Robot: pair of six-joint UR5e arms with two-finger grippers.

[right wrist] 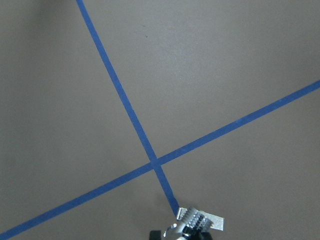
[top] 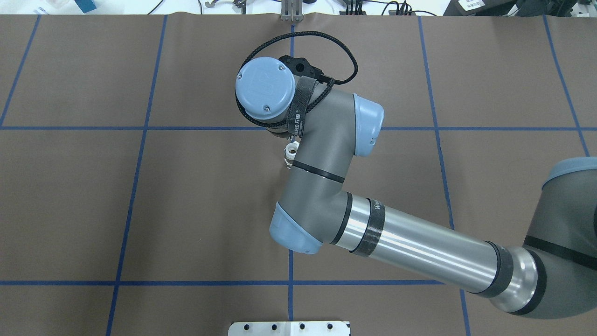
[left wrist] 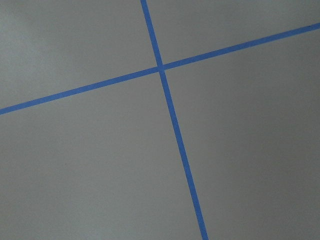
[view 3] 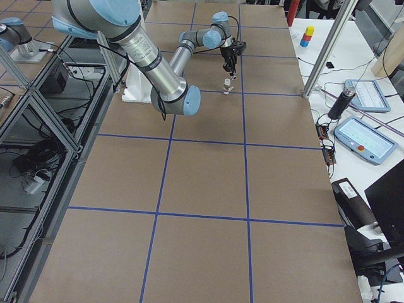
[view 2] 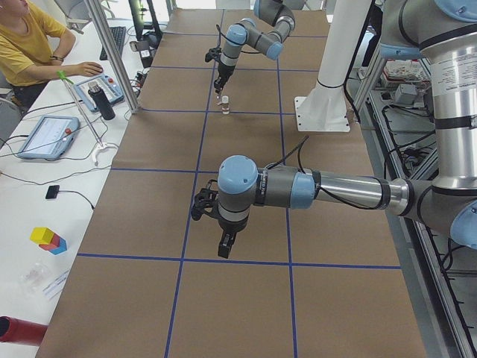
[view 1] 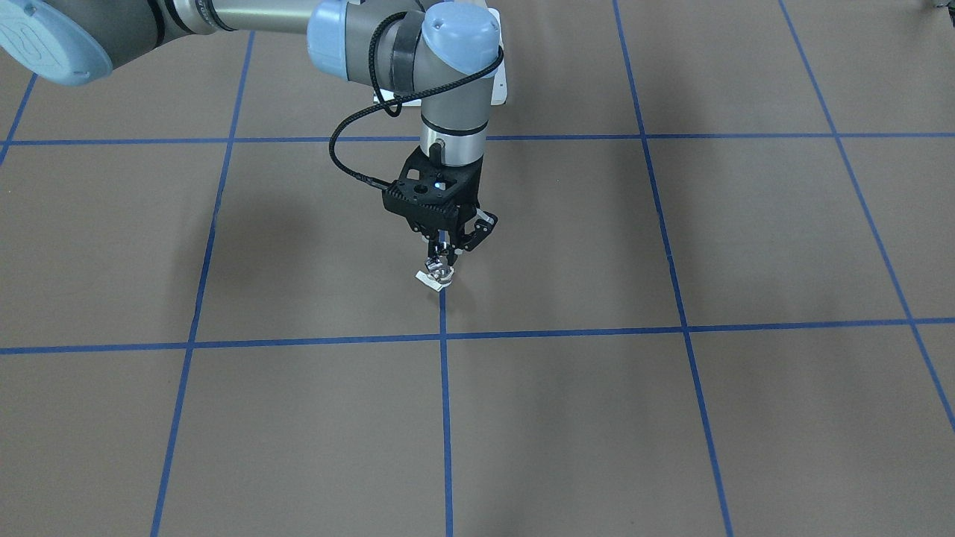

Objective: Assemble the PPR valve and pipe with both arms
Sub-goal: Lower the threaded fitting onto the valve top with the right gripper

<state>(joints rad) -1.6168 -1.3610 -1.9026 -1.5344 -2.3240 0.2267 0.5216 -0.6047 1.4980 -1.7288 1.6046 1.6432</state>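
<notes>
The PPR valve [view 1: 433, 279] stands upright on the brown table on a blue tape line. It is white with a flat side handle and a shiny metal part at its top [right wrist: 196, 220]. It also shows in the overhead view [top: 291, 150] and small in both side views [view 2: 224, 104] [view 3: 226, 86]. My right gripper [view 1: 442, 257] points straight down, its fingers holding the shiny metal part at the valve's top. No separate pipe is in view. My left gripper [view 2: 226, 248] hangs low over bare table far from the valve; I cannot tell whether it is open or shut.
The white pedestal base [view 2: 322, 113] stands at the robot's side of the table. A side bench holds tablets [view 2: 45, 136], a black bottle [view 2: 103, 101] and a seated operator [view 2: 26, 41]. Blue tape lines [left wrist: 165, 100] divide the table into squares.
</notes>
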